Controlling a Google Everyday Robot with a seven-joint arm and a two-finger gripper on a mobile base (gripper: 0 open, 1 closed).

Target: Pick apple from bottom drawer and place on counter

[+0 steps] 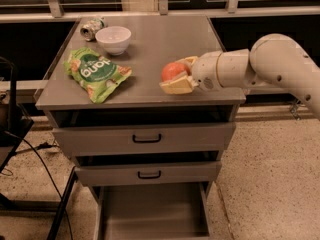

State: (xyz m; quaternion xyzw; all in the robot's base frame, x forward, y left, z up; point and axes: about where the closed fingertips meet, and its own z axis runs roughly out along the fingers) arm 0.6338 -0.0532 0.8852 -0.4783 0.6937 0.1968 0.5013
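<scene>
While 1 apple [171,70] sits between the 2 pale yellow fingers [178,86] of the gripper [174,75], the jaws are clamped on it, 1 finger behind the fruit and 1 in front. The gripper hangs over the counter [165,39] close to the front edge and toward the front right corner, at the end of 1 white arm [270,64] that reaches in across the right edge. Whether the apple touches the counter or is held just above it cannot be told. The apple is round, so it has no long axis, and its stem end is not visible, so which way it points cannot be told. Also on the counter are 1 white bowl [113,38] toward the back left, 1 can [91,28] lying on its side at the back left corner just beside the bowl, and 1 green snack bag [95,73] lying flat near the front left corner, its long axis running from the left edge toward the front edge. Below the counter are 2 grey drawer fronts, upper [100,140] and lower [107,175], each with 1 black handle. Under them, 1 bottom drawer [150,211] is pulled out, its flat floor in plain sight.
</scene>
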